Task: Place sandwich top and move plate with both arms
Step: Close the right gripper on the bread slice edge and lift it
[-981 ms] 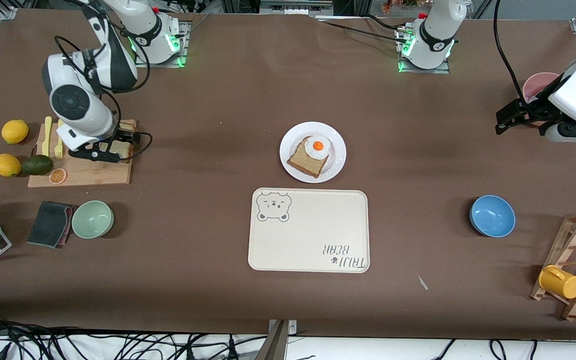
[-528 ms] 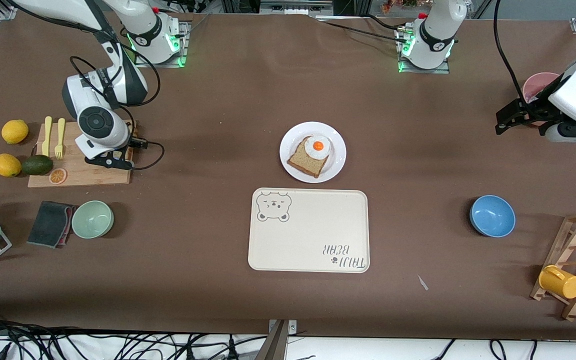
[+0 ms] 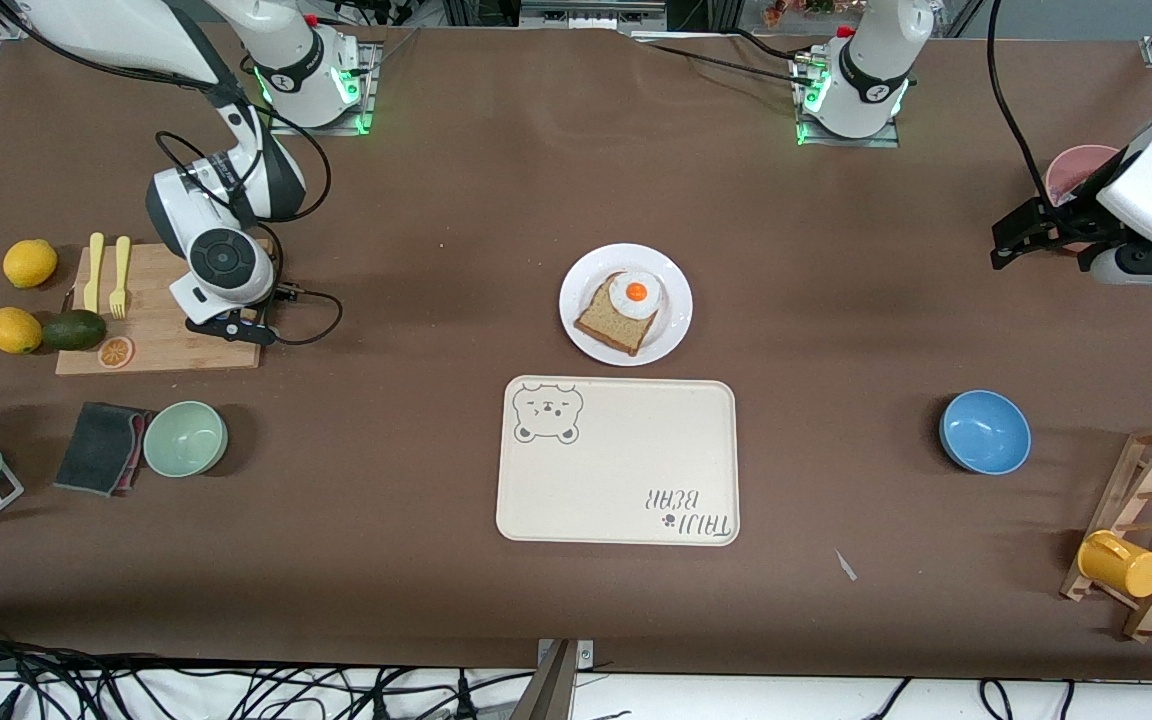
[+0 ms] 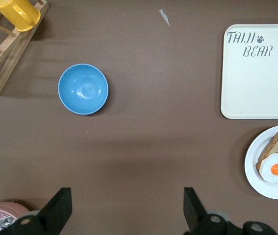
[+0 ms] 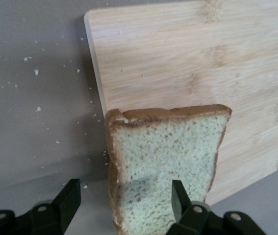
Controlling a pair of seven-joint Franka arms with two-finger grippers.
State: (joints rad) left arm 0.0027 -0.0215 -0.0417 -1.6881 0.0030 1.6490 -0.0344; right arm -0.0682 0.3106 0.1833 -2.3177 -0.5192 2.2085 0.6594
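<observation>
Right now the right jaws are low over the corner of the wooden cutting board (image 3: 161, 345) at the right arm's end of the tabletop (image 3: 416, 250). They're open wide and grip nothing. The sandwich top (image 5: 165, 161) lies flat under them: one black finger (image 5: 70, 200) is clear of its crust w/ a gap showing, the other (image 5: 180, 198) sits above the crumb, so the jaws span one crust edge and not the whole slice. The slice is pale greyish-tan and speckled, w/ a darker brown crust. It sits right at the board's edge, part of it past the edge over the tabletop. Board is light wood w/ visible grain and a rounded corner; crumbs dot the brown tabletop beside it. A yellow plastic fork (image 3: 119, 275) and knife (image 3: 94, 270) lie on the board's other end, well apart from the jaws. Between these jaws and the plate (image 3: 671, 335) is a wide bare stretch. The plate is round, white and smooth, mid-tabletop, and carries a browner bread slice (image 3: 611, 322) w/ a fried egg (image 3: 635, 292) on top. A cream rectangular tray (image 3: 616, 470) w/ rounded corners sits just beside the plate, nearer the front camera, w/ a narrow gap between their rims. The left jaws wait up at the left arm's end, fully open w/ nothing between the fingers (image 4: 60, 205), next to a pink bowl (image 3: 1076, 165). Bare tabletop lies under them, and a glossy blue bowl (image 3: 984, 431) is well apart.
</observation>
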